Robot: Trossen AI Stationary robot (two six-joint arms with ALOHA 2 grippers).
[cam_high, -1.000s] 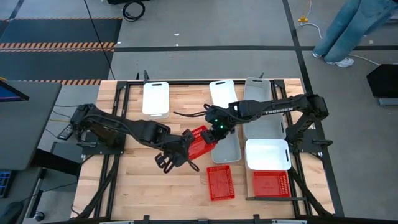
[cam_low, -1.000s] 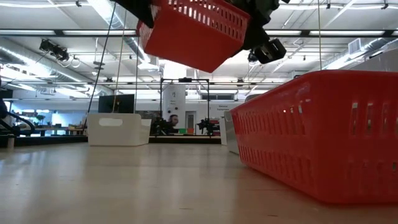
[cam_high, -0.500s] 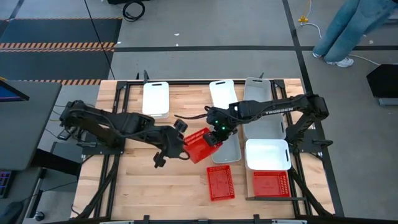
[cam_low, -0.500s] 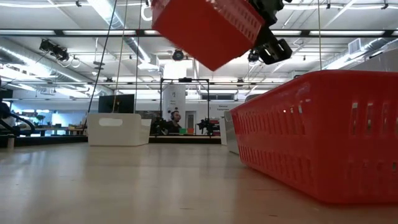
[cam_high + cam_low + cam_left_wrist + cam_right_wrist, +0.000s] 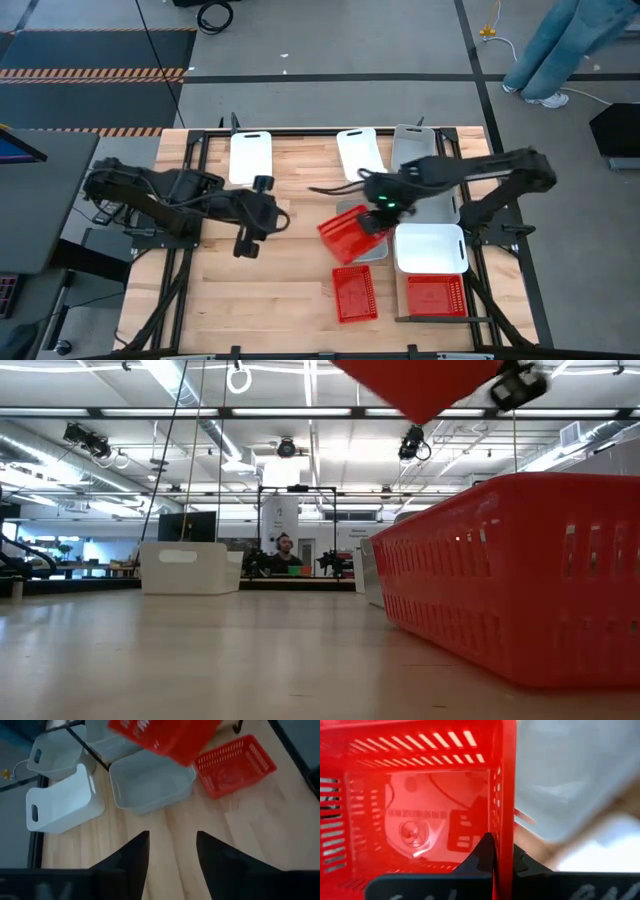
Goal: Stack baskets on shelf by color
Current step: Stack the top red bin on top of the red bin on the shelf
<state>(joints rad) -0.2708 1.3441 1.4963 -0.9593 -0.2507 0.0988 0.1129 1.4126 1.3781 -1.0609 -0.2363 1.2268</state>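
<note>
Now left end effector (image 5: pixel 243 247) is clear of the red basket (image 5: pixel 343 232), fingers apart, withdrawn over bare bench (image 5: pixel 230 300). Right end effector (image 5: pixel 372 222) alone clamps its wall, carrying it tilted above the grey basket (image 5: pixel 372 250). Handover done; stacking on red remains.

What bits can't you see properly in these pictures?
- Low view: the lifted red basket is cut off by the top edge, and the right pincer holding it is only partly in sight.
- High view: the left pincer is too small to tell whether it is open; the left wrist view shows it open.
- Right wrist view: the table beyond the basket is blurred.
</note>
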